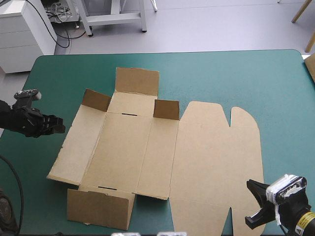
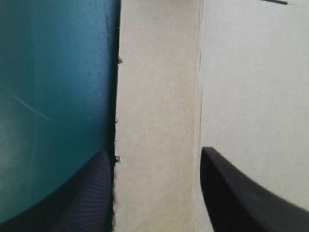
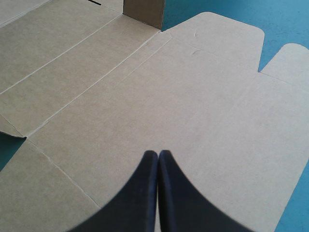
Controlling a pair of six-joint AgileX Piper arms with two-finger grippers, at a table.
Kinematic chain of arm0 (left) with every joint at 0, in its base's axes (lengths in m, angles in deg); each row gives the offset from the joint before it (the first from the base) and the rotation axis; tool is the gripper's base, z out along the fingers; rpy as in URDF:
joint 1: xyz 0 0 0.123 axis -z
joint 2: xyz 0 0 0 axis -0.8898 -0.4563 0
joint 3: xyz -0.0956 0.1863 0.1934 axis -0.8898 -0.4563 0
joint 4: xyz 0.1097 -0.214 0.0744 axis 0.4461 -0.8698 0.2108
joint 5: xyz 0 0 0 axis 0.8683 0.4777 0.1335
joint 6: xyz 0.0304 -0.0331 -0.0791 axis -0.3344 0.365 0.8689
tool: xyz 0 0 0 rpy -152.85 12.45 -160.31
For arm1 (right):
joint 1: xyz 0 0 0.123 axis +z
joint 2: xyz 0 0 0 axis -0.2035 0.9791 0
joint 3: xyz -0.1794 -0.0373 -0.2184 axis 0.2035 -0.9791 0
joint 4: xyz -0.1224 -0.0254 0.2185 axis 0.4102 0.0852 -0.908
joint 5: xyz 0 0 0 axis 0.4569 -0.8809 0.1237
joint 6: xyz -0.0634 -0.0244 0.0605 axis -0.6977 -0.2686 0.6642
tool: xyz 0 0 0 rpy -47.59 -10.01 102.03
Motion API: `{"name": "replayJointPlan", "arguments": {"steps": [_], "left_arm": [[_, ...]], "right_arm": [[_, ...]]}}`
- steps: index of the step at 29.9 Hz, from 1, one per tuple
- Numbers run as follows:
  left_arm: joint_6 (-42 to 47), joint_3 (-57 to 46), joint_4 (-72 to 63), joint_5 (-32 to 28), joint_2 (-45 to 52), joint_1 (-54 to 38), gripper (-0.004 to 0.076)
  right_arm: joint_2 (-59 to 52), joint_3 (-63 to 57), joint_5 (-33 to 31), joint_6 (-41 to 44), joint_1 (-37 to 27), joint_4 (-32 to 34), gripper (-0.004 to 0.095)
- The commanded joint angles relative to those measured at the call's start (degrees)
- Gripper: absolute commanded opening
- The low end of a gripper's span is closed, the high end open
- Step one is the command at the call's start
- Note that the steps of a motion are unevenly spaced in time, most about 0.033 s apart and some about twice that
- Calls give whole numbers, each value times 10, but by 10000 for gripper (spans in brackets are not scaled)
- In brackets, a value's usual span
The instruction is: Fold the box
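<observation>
poising the right gripper (image 3: pixel 158 152) clenched and empty over the near lid panel of the brown box (image 1: pixel 147 147), lying mostly flat mid-table on the teal-green cover (image 1: pixel 246 78). spreading the left gripper (image 2: pixel 154 151) released astride the left wall strip, likely the place for taking hold. judging the board light and stiff, bending only along creases, with far flaps (image 1: pixel 166 109) already standing.

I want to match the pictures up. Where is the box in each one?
High view: the box lies flat in the middle.
Left wrist view: the box, its edge by the open left gripper.
Right wrist view: the box spreads ahead of the shut right gripper.
Shared: the upright flap nearer the right gripper, in high and right wrist views.
</observation>
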Motion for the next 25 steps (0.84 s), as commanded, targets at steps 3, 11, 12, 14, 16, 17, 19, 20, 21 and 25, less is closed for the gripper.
{"name": "replayJointPlan", "arguments": {"steps": [3, 11, 12, 14, 16, 17, 19, 20, 21, 25], "left_arm": [[-4, 17, -3, 25, -31, -1, 394], [-3, 2, 10, 28, -77, -1, 394], [0, -6, 10, 28, -79, -1, 394], [-1, -22, 6, 28, -80, -1, 394], [-5, -36, -7, 28, -80, -1, 394], [-5, -41, -15, 28, -80, -1, 394], [-7, -56, -29, 28, -80, -1, 394], [-7, -62, -26, 28, -80, -1, 394], [-7, -70, -19, 28, -80, 0, 394], [-7, -108, -20, 28, -80, 0, 394]], "right_arm": [[6, 15, 40, -4, -3, 4, -21], [6, 15, 40, -4, -3, 4, -21], [6, 15, 40, -4, -3, 4, -21], [6, 15, 40, -4, -3, 4, -21], [6, 14, 40, -4, -3, 4, -21], [6, 14, 40, -4, -3, 4, -21], [6, 14, 41, -4, -3, 4, -21], [6, 14, 42, -4, -3, 4, -21], [6, 14, 42, -4, -3, 4, -21], [6, 14, 42, -4, -3, 4, -21]]}}
